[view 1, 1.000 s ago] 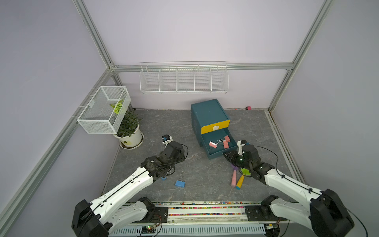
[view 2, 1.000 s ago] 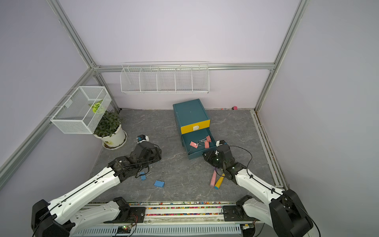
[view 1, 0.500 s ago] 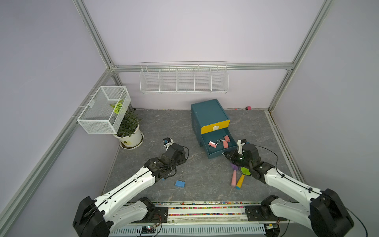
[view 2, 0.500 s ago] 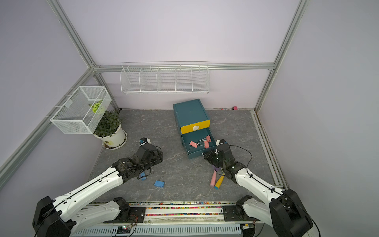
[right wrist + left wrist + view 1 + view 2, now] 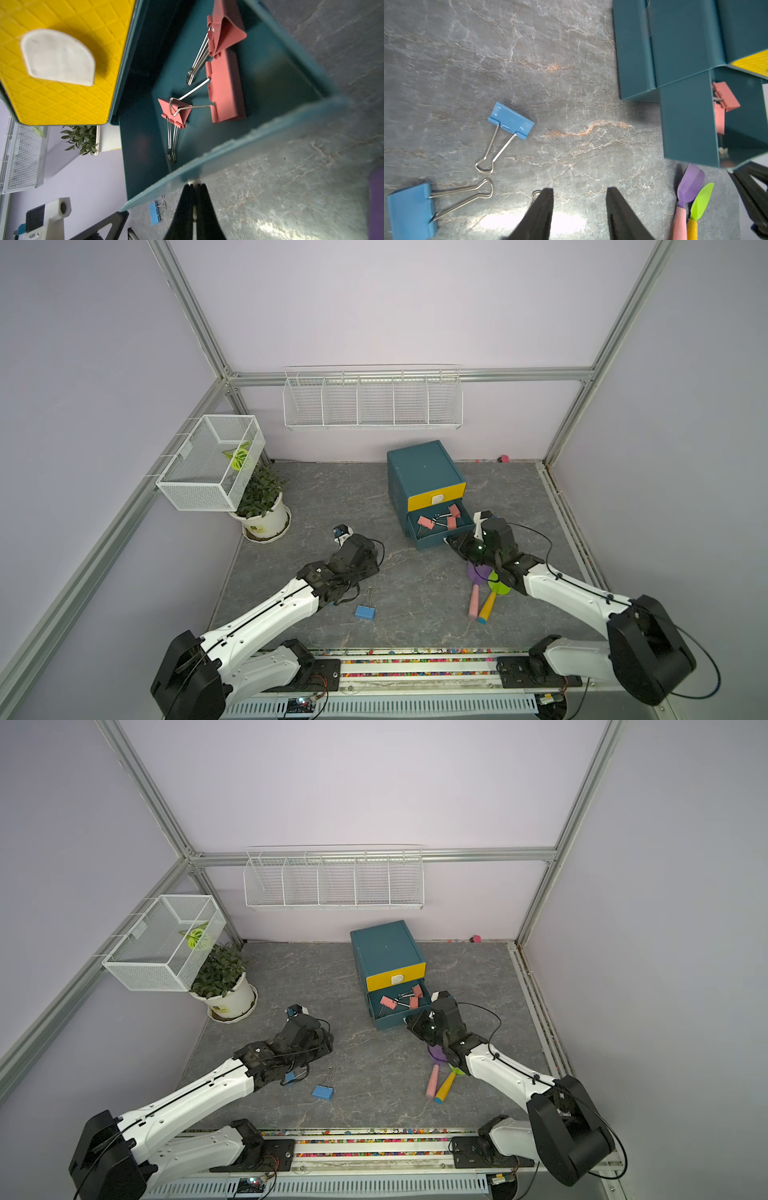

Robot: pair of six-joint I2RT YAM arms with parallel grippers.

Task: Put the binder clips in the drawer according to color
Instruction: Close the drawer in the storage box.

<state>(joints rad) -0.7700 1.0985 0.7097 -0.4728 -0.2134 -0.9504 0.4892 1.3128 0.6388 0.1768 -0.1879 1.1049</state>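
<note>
A potted plant (image 5: 261, 506) in a white pot is recorded at the edge of the grey marbled tabletop (image 5: 332, 489), by the side wall. A white mesh basket (image 5: 208, 464) is mounted on that wall directly above the plant, with a green leaf (image 5: 237, 456) seen inside it. A long white wire basket (image 5: 372, 400), divided into five compartments, is hung on the back wall, higher than the plant and well apart from it. A purple shovel (image 5: 474, 601) with a pink handle and a green shovel (image 5: 487, 608) with a yellow handle are laid side by side far across the surface from the plant, and a small pink object (image 5: 503, 458) is noted at the foot of the back wall, also well apart from the plant.
</note>
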